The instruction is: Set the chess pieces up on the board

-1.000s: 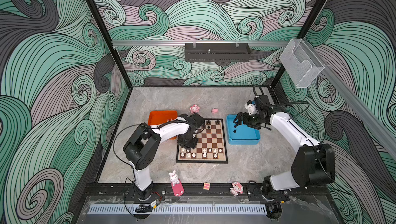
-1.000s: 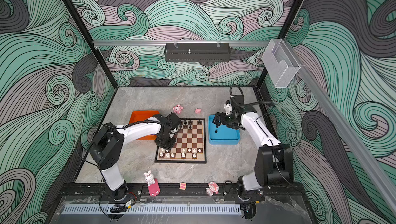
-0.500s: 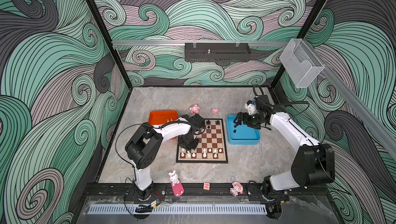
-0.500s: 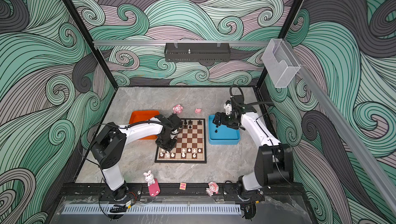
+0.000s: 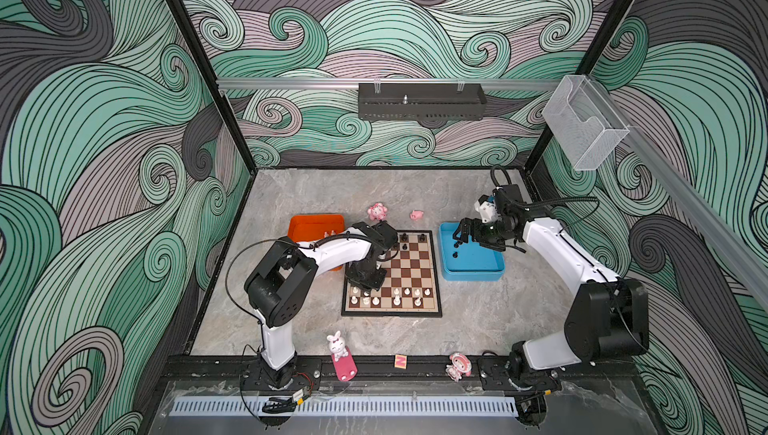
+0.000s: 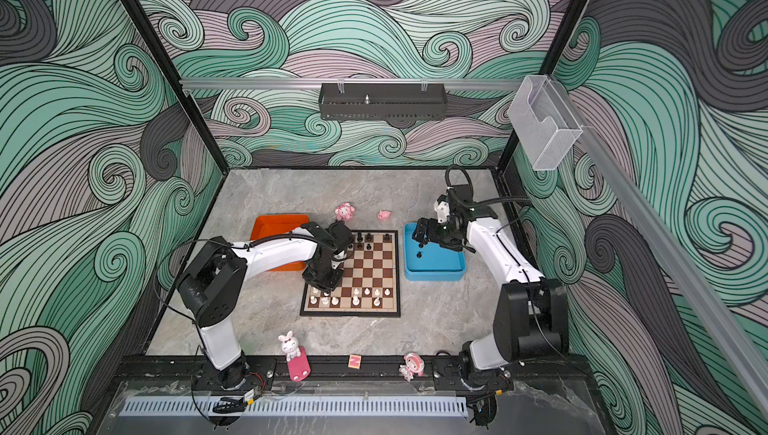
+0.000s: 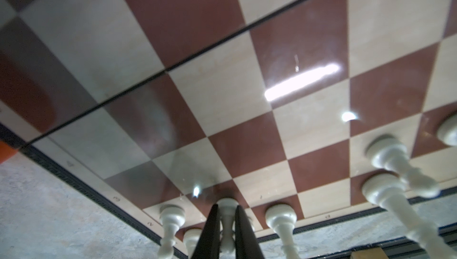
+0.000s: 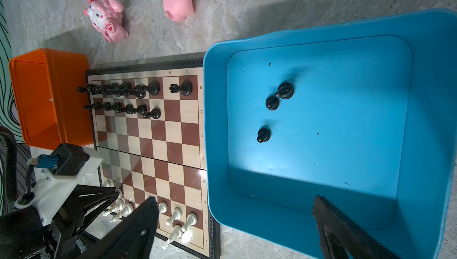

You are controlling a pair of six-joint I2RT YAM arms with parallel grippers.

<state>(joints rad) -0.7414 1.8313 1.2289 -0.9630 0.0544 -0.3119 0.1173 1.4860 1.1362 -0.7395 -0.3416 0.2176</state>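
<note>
The board lies mid-table. Several white chess pieces stand along its near rows, and black ones fill much of the two far rows. My left gripper is low over the near-left corner, its dark fingers shut on a white piece whose base rests on a square. My right gripper hangs open above the blue tray. On the tray floor lie three black pieces.
An orange tray sits against the board's far-left side, under the left arm. Two pink figurines lie behind the board. A bunny figure, a small block and another pink figure are at the front rail.
</note>
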